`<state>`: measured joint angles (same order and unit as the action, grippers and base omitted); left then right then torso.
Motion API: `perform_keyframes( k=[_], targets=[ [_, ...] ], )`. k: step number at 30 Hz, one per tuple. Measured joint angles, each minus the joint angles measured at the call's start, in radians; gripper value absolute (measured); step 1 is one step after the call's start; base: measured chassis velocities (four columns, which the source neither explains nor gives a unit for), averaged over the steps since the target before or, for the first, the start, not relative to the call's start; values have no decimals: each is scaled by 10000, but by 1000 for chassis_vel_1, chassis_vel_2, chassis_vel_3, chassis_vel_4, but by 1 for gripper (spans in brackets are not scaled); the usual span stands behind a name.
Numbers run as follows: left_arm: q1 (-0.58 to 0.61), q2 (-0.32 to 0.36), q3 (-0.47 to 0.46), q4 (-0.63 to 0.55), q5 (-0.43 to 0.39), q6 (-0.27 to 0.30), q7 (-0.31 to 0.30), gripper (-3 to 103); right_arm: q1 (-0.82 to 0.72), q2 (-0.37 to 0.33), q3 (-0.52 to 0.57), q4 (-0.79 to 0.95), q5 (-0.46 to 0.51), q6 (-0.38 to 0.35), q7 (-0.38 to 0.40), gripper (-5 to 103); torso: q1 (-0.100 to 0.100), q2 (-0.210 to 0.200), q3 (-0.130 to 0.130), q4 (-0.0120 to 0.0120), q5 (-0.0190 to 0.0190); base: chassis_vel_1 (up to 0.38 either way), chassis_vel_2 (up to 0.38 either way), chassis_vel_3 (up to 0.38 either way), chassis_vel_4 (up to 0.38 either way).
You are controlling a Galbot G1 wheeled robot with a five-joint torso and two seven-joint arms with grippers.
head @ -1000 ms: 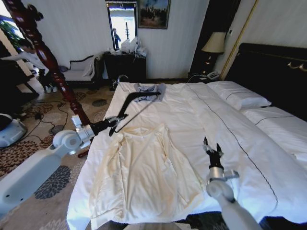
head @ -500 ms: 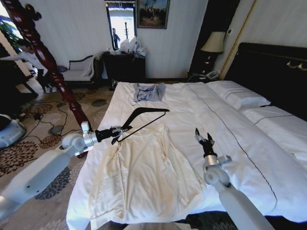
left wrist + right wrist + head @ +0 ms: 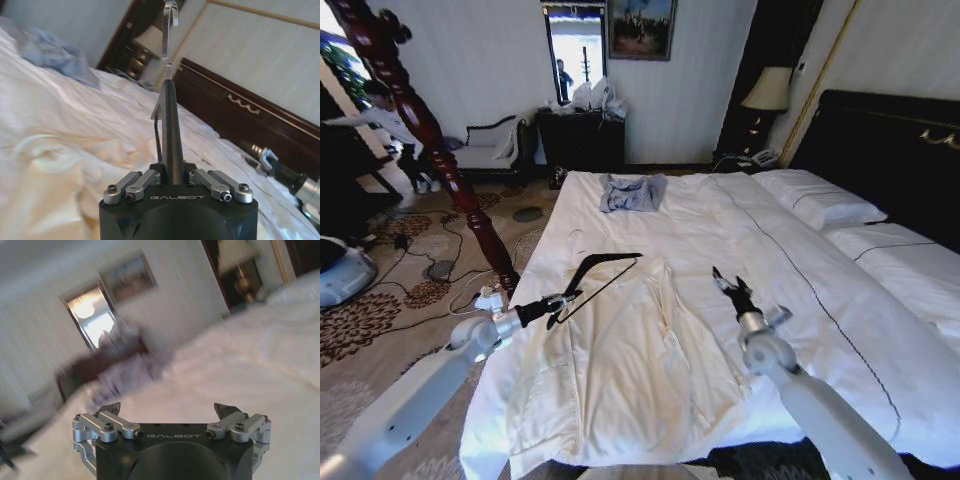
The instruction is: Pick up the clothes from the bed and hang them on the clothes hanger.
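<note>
Head view: both arms over the bed, cream top spread flat on its near left part.
Left gripper pinches the black hanger at the top's left shoulder, hook away from the wrist. Right gripper, fingers spread and empty, hovers just right of the top. A grey-blue garment lies at the far edge.
</note>
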<state>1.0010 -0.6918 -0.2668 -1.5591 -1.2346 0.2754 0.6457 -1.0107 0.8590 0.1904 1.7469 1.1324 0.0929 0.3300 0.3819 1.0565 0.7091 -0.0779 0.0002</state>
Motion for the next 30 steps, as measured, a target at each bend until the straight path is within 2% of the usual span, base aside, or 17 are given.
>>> perform_keyframes(
  k=[6, 8, 10, 13, 17, 19, 24, 30],
  targets=[
    [923, 49, -875, -342, 37, 5, -16, 18, 641, 186, -885, -259, -126, -559, 712, 100, -1, 1, 0, 3, -2, 0, 0, 0, 0],
    [1195, 23, -1098, -421, 145, -6, 25, 18, 818, 328, -1124, -303, 143, -571, 837, 100, -1, 1, 0, 1, -3, 0, 0, 0, 0],
    [1566, -19, -1428, -447, 394, -47, 160, 18, 1084, 637, -1473, -351, 851, -539, 1030, 100, 0, 0, 0, -1, -2, 0, 0, 0, 0],
    [1780, -45, -1626, -451, 493, -82, 235, 18, 1227, 814, -1682, -437, 978, -432, 1003, 100, 0, 0, 0, 2, -4, 0, 0, 0, 0],
    [2171, -93, -2088, -418, 651, -153, 336, 18, 1475, 1067, -2139, -906, 221, -206, 846, 100, -1, 1, 0, 1, -2, 0, 0, 0, 0],
    [2417, -119, -2435, -326, 732, -203, 403, 18, 1665, 1223, -2447, -1368, -742, -99, 846, 100, 0, 0, 0, 1, -4, 0, 0, 0, 0],
    [2762, -92, -2969, -235, 766, -280, 556, 18, 1914, 1428, -2875, -1783, -1389, 10, 780, 100, -1, 1, 0, 2, -3, 0, 0, 0, 0],
    [2945, -18, -3167, -270, 751, -326, 620, 18, 2095, 1571, -3110, -2331, -2004, 190, 496, 100, 0, 0, 0, 1, -3, 0, 0, 0, 0]
  ],
)
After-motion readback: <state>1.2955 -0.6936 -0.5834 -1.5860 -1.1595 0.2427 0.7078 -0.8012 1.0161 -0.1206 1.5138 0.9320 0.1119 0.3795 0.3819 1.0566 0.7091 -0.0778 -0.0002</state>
